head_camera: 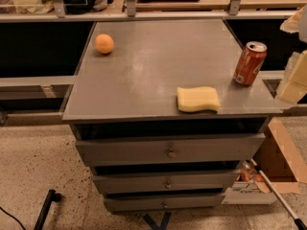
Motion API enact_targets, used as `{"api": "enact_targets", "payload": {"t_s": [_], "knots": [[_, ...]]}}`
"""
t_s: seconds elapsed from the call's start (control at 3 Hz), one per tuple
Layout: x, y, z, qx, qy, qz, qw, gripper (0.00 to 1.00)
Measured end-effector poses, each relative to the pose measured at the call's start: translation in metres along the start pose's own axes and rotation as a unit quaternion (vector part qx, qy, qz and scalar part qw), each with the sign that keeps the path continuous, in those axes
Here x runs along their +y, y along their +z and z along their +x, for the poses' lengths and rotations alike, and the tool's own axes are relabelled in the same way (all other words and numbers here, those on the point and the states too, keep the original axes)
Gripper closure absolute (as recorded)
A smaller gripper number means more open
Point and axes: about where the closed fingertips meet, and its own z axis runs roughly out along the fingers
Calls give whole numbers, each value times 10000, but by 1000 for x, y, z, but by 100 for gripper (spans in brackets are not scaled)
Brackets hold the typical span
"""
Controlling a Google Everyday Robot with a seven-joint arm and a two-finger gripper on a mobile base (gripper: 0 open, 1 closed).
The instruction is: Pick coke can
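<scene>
The coke can point(250, 63) is a reddish-orange can with a silver top. It stands upright near the right edge of the grey cabinet top point(148, 71). My gripper point(293, 80) shows as pale cream parts at the far right edge of the camera view. It is just right of the can, off the cabinet's side, and not touching it. Most of the arm is cut off by the frame edge.
A yellow sponge point(197, 98) lies near the front edge, left of the can. A round orange fruit point(104, 43) sits at the back left. Three drawers point(168, 150) are below the top. A cardboard box point(283, 162) stands on the floor at right.
</scene>
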Motion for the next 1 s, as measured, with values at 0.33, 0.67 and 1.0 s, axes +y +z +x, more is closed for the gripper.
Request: {"api": "enact_targets", "payload": {"t_s": [0.33,0.67,1.0], "knots": [[-47,3,21,-30,287,261,9992,0],[-89,15,31,-147,435,407,9981,0],[-118,39,34,-319,504,478,9971,0]]}}
